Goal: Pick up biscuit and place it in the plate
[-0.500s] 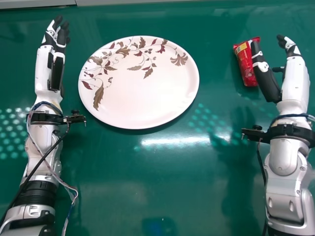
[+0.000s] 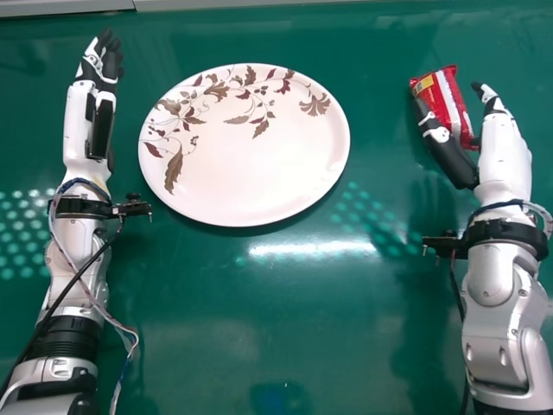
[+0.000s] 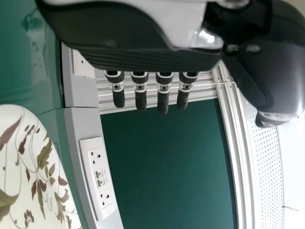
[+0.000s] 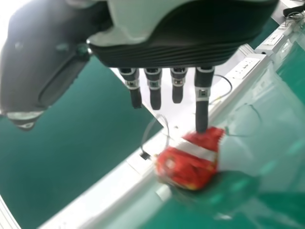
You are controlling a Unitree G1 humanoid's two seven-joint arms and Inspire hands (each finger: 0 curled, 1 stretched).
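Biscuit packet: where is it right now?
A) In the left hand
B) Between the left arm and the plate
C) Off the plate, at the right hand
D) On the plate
C: in the head view the red biscuit packet lies to the right of the plate, next to the right hand, whose fingers are straight, not curled round it.

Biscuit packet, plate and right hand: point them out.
Biscuit packet [image 2: 449, 100]: head view, on its white stripe.
Plate [image 2: 251, 157]: head view, on its bare middle.
Right hand [image 2: 505, 154]: head view, on its white shell.
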